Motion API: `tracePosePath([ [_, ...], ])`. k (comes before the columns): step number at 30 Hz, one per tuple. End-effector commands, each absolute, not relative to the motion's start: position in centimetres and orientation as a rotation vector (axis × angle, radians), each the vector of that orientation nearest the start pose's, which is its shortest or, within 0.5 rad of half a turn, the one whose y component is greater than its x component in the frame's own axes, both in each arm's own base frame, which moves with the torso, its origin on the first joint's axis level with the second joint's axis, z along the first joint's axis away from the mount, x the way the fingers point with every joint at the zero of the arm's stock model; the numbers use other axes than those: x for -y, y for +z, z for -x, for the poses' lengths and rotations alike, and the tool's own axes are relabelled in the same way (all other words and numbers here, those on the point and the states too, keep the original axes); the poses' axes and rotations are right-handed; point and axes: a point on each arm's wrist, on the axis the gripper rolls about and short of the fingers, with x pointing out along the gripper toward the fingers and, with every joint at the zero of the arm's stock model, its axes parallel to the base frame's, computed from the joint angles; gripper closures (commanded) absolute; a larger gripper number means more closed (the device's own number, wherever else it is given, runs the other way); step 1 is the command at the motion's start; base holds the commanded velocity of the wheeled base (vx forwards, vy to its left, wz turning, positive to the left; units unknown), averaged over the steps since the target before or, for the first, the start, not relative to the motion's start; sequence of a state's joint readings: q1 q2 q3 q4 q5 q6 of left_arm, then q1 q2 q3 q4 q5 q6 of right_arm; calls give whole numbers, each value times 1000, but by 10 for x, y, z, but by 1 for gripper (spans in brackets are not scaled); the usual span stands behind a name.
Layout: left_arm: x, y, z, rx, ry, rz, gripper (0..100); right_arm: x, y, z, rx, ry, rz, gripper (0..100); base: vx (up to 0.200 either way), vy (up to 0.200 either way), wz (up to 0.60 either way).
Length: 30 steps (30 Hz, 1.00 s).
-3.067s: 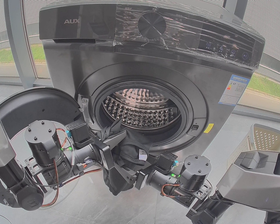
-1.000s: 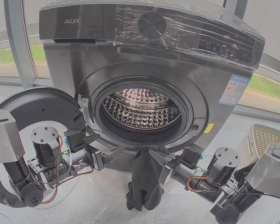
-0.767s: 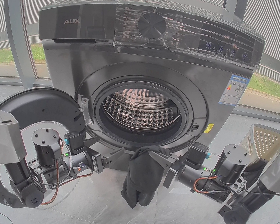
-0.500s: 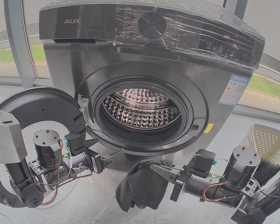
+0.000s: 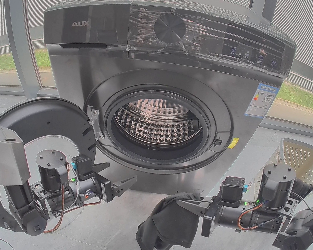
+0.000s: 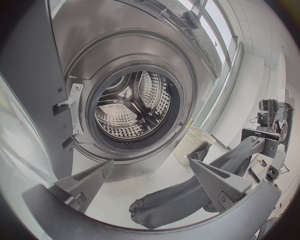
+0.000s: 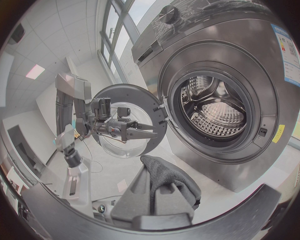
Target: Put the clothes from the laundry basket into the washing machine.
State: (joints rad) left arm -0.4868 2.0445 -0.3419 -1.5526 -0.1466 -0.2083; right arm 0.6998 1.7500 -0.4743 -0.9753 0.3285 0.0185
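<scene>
R gripper (image 5: 184, 203) clamped on dark garment (image 5: 173, 224), which hangs low before washing machine (image 5: 163, 75) opening; L gripper (image 5: 121, 173) apart, empty. Cloth looks soft, light, droopy: you'd best support its lower fold w/ L.

I had bright, even daylight from the windows (image 5: 6, 54) behind the washing machine (image 5: 162, 78). Its drum (image 5: 157, 121) shone with hard highlights on the dimpled steel, and the plastic film over its control panel (image 5: 199, 34) threw crinkled glare. The glossy floor (image 5: 111, 235) in front of the machine carried only soft, faint shadows. The dark garment (image 5: 173, 224) before the machine showed several folds. Straight frames beside the machine bowed outward, and both wrist views went black at their corners.
</scene>
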Motion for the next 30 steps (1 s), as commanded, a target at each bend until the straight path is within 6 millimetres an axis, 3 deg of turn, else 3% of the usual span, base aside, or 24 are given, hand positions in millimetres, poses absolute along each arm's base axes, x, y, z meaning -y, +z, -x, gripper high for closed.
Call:
tracePosePath([
  [1, 138, 64, -250, -238, -621, 161, 0, -176, 127, -212, -297, 986, 81, 100, 0, 0, 0],
  [10, 138, 62, -250, -247, -622, 159, 0, -170, 140, -226, -248, 936, 130, 100, 0, 0, 0],
  [17, 139, 58, -249, -262, -623, 153, 0, -179, 161, -227, -183, 893, 121, 100, 0, 0, 0],
  [30, 145, 59, -245, -259, -650, 149, 0, -199, 174, -221, -181, 892, -13, 100, 0, 0, 0],
])
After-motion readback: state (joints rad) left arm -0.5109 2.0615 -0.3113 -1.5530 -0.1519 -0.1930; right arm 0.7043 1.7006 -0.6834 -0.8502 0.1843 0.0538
